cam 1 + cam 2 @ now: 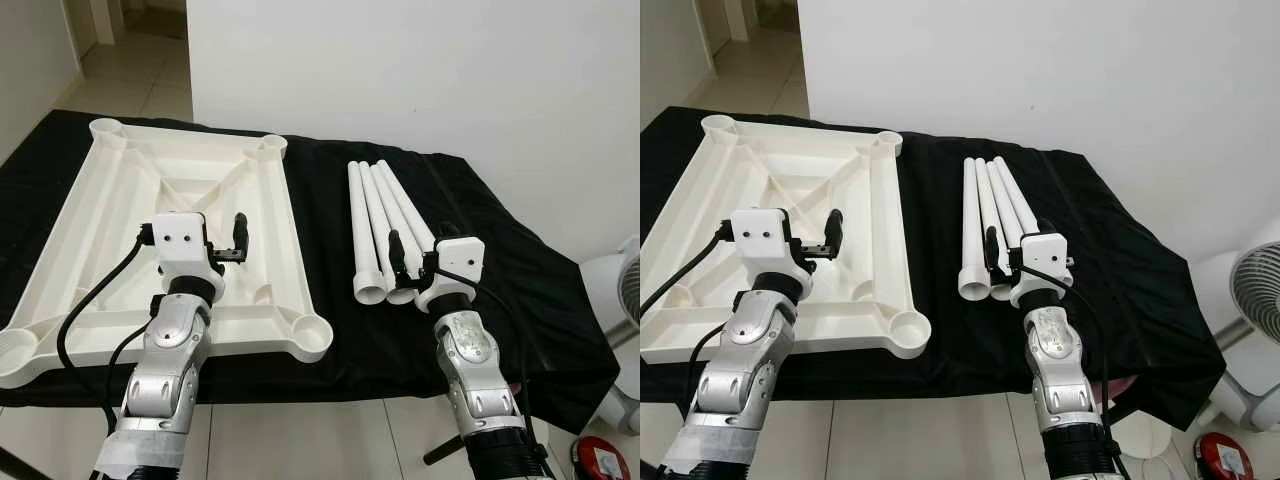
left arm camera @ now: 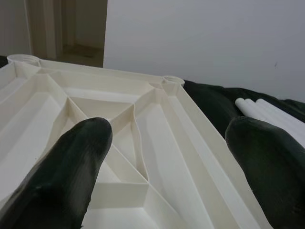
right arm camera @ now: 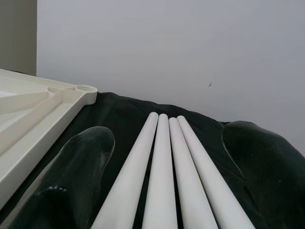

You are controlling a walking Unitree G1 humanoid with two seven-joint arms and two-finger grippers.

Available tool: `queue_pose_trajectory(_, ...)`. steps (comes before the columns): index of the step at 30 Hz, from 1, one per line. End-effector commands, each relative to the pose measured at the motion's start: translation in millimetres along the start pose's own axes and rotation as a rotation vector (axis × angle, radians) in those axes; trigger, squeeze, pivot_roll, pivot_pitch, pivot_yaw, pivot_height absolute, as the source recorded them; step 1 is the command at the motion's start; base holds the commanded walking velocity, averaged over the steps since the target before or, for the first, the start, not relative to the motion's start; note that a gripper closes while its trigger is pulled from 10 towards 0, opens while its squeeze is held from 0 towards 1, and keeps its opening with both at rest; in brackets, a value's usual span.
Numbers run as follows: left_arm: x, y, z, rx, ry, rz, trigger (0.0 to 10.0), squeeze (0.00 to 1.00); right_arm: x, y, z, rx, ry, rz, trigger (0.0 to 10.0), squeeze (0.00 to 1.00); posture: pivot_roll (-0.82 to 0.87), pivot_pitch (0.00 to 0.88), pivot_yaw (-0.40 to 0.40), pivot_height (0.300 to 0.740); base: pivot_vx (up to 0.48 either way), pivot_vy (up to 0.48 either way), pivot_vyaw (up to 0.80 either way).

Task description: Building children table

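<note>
At left of frame, upturned tabletop [image 1: 120,220] lay on black cloth [image 1: 520,290], corner sockets empty. Four legs [image 1: 385,225] lay bundled at centre right. Left gripper [image 1: 235,245] spread over tabletop; right gripper [image 3: 167,157] spread around leg ends, gripping nothing. Judged: assembly not begun.

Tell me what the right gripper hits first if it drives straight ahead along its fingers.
Most likely the white wall behind the table: the open right gripper points level over the four white plastic tube legs, just above their near ends. Its height over them is unclear.
</note>
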State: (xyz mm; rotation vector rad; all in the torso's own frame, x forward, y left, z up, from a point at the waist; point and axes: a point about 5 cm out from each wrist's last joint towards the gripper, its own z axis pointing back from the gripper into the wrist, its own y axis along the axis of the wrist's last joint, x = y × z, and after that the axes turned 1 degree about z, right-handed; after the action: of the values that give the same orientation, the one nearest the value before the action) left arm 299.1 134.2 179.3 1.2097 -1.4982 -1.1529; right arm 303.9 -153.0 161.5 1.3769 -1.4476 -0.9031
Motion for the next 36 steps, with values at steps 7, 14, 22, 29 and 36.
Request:
queue_pose_trajectory(7, 33.6, -1.1, -0.4, -0.089, -0.232, 0.038, 10.0, 0.00, 13.4, -4.1, -8.8, -0.059, -0.062, -0.060, 10.0, 0.00, 0.03, 0.000, -0.113, 0.740, 0.000, 0.000, 0.00)
queue_pose_trajectory(14, 49.5, -4.1, 1.3, -0.133, -0.377, -0.056, 10.0, 0.00, 16.4, -6.1, -20.1, -0.097, -0.063, -0.068, 10.0, 0.00, 0.03, 0.000, -0.102, 0.740, 0.000, 0.000, 0.00)
queue_pose_trajectory(22, 58.4, -5.4, 6.7, -0.143, -0.495, -0.096, 10.0, 0.00, 13.8, -10.4, -27.7, -0.135, -0.045, -0.074, 10.0, 0.00, 0.03, 0.000, -0.099, 0.740, 0.000, 0.000, 0.00)
queue_pose_trajectory(29, 77.6, 0.8, 27.7, -0.145, -0.703, -0.069, 10.0, 0.00, 2.6, -13.3, -33.7, -0.166, 0.016, -0.098, 10.0, 0.00, 0.03, 0.000, -0.099, 0.740, 0.000, 0.000, 0.00)
queue_pose_trajectory(36, 84.2, 5.4, 35.5, -0.146, -0.809, -0.054, 10.0, 0.00, -13.2, -12.9, -41.3, -0.178, 0.057, -0.167, 10.0, 0.00, 0.03, 0.000, -0.091, 0.740, 0.000, 0.000, 0.00)
